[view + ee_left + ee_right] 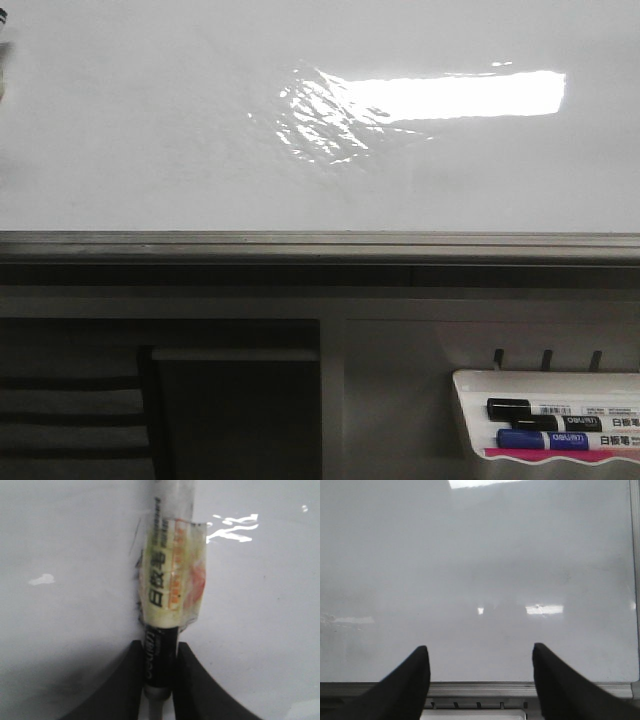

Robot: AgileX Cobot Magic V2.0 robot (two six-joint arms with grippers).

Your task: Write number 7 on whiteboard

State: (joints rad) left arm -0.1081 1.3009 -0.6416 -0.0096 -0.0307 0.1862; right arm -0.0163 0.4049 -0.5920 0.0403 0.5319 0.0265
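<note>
Three views, front first. The whiteboard point(150, 120) fills the upper part, glossy white with a bright rectangular glare point(470, 95) that ripples at its left end. A grey metal rail point(320, 245) runs along the board's lower edge. Below the rail, to the right, a small white tray point(470, 400) hangs with two black-capped markers point(560, 410) and a blue-capped marker point(560, 439) lying flat, one just beneath another. No end effector shows in this view, and no written stroke can be made out on the board.

Left wrist view: the left end effector point(159, 680) is clenched on a pen point(162, 630), its dark curved fingers point(125, 685) pressing the pen's black barrel from both sides. A yellowed, crinkled tape wrap point(175, 575) covers the pen's middle. The pen hides the board behind it; thin dark marks point(136, 555) lie beside its edge, too faint to read.

Right wrist view: the right end effector point(480, 680) is released, its fingers point(410, 685) wide apart, holding nothing, above the rail and facing bare board.
</note>
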